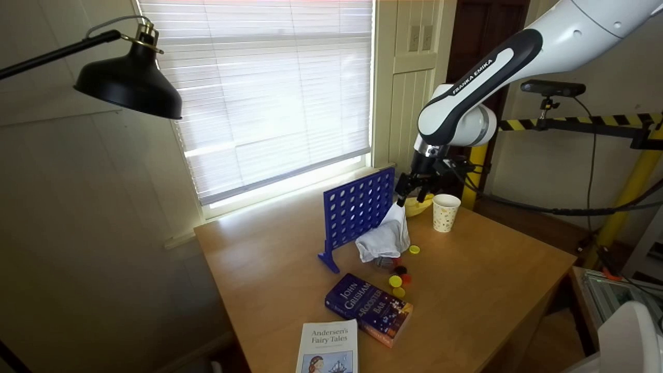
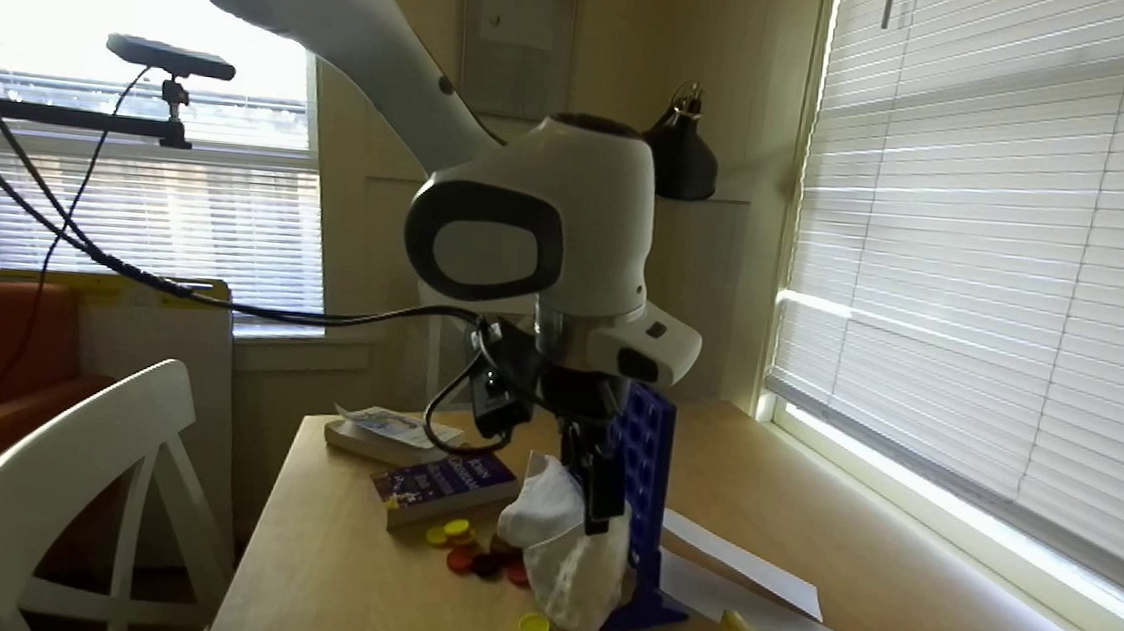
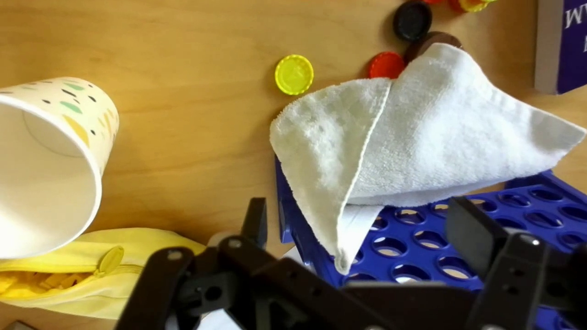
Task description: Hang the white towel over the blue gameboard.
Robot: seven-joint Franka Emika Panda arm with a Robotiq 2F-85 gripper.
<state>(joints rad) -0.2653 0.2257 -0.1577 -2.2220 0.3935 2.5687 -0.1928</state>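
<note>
The white towel (image 1: pixel 384 239) is crumpled on the table against the blue gameboard (image 1: pixel 357 207), with one corner pointing up along the board's near end. The towel also shows in an exterior view (image 2: pixel 574 572) and in the wrist view (image 3: pixel 426 137). The upright gameboard shows in the wrist view (image 3: pixel 412 251) as a blue grid of round holes. My gripper (image 3: pixel 362 224) is open; the towel's raised corner lies between its spread fingers without visible contact. In an exterior view the gripper (image 1: pixel 411 198) is just above that corner, beside the board's end.
A patterned paper cup (image 1: pixel 445 213) and yellow pouch (image 3: pixel 156 243) stand close to the gripper. Loose discs, including a yellow one (image 3: pixel 294 74), lie by the towel. Two books, one dark blue (image 1: pixel 369 308) and one white (image 1: pixel 328 344), lie farther along. A window is behind the board.
</note>
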